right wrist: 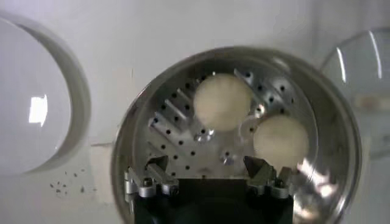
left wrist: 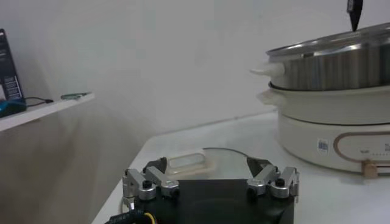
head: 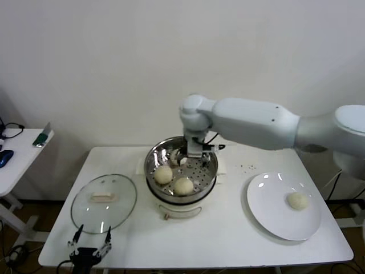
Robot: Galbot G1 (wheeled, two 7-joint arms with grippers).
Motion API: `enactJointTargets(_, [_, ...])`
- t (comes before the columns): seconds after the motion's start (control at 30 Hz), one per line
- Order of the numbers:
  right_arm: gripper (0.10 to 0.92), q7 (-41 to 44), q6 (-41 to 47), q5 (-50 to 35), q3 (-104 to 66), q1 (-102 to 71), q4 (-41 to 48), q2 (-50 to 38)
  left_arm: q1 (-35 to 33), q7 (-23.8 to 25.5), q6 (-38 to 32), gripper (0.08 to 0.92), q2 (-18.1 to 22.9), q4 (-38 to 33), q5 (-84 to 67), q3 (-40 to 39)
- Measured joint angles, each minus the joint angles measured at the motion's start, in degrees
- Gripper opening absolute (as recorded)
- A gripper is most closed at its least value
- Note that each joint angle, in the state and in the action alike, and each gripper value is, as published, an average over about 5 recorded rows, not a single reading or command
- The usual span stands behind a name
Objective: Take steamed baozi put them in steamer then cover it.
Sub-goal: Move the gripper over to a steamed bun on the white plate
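Our right gripper (head: pixel 183 159) hangs unclenched and empty inside the steamer (head: pixel 212 166), above two baozi (head: pixel 163 174); one bun (head: pixel 297 200) waits on the plate (head: pixel 268 214). Rising carelessly, we could knock the steel rim

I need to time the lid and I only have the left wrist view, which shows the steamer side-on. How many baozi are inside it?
Observer: Two baozi show on the steamer floor.
Operator: Any left outside?
Observer: One baozi lies on the white plate, on the robot's right.
Operator: Where is the right gripper?
Observer: The right gripper hangs open over the back part of the steamer, with nothing visible between its fingers.
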State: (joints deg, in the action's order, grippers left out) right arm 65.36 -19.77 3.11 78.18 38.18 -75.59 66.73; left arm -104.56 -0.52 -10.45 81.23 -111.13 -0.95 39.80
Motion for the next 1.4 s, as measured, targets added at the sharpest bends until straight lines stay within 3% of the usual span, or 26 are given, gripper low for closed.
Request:
enactJointTargets(0.23, [0.823, -3.4, 15.9, -9.0, 5.2, 3.8, -1.4, -10.4, 0.3, 0.0, -0.1, 0.823, -0.1, 0.2, 0.0, -0.4])
enactJointTargets(0.53, [0.823, -5.6, 27.9, -11.9, 6.3, 0.3, -2.0, -24.5, 0.7, 0.0, -0.1, 0.823, 0.0, 0.6, 0.3, -0.7])
enactJointTargets(0.9, [0.823, -4.3, 31.0, -8.4, -0.9, -12.7, 3.9, -33.4, -0.1, 0.0, -0.4, 0.823, 0.8, 0.8, 1.1, -0.6])
enactJointTargets(1.4, [0.823, -3.1, 30.2, -1.7, -13.9, -28.6, 14.2, -32.9, -1.4, 0.0, -0.6, 0.823, 1.8, 0.9, 1.4, -0.3])
